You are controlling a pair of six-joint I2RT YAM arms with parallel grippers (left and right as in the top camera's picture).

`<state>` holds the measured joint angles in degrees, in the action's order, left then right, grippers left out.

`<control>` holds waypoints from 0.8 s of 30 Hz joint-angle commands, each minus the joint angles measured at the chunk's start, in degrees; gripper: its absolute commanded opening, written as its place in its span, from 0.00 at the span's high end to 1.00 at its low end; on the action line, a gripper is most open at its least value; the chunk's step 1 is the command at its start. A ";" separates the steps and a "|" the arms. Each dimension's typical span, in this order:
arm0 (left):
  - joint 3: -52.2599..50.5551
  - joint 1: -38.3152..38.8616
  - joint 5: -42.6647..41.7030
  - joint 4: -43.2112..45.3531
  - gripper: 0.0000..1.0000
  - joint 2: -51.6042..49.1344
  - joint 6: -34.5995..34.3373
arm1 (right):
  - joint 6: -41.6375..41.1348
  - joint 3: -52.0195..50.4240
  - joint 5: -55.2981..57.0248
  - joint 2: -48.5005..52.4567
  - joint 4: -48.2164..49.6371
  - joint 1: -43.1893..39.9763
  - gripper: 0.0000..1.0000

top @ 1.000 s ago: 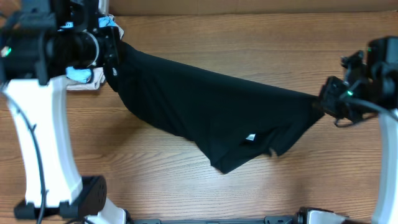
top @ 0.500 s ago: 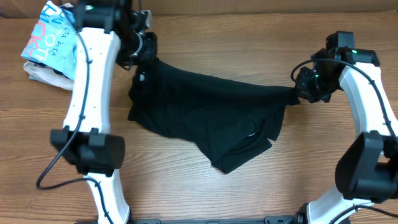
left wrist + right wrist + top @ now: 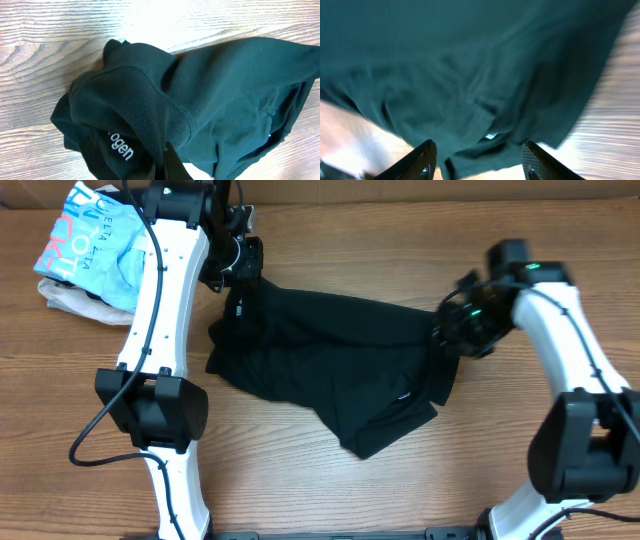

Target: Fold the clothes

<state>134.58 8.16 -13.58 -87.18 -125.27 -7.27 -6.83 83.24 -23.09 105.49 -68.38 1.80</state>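
The shirt lies crumpled on the middle of the table. It is spread from upper left to lower right, and a folded lobe points toward the near edge. A small white tag is visible on its right part.

The upper left corner of the shirt is bunched and clamped in the left gripper, whose fingers are pressed together on the fabric. In the left wrist view, a ribbed seam runs across the bunch, and white lettering is seen just beside the pinched fold.

The right gripper is positioned over the right edge of the shirt. In the right wrist view its fingers are held apart, with the fabric spread beyond them and not gripped. Contact between the fingertips and the cloth cannot be determined.

A blue shirt is piled at the far left corner of the table, well apart from the shirt. It rests on a beige garment.
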 commanded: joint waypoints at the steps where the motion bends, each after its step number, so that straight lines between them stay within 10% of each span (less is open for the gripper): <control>1: 0.15 -0.31 0.68 0.35 0.96 0.04 1.09 | 1.07 -6.08 1.44 -1.22 4.00 5.38 0.38; 24: 0.15 -0.31 0.70 0.46 0.96 0.04 1.09 | -5.27 -23.30 7.50 -1.20 27.10 9.44 0.49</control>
<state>134.58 8.16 -13.39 -86.96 -125.27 -7.25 -11.27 61.19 -14.59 104.62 -42.85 11.27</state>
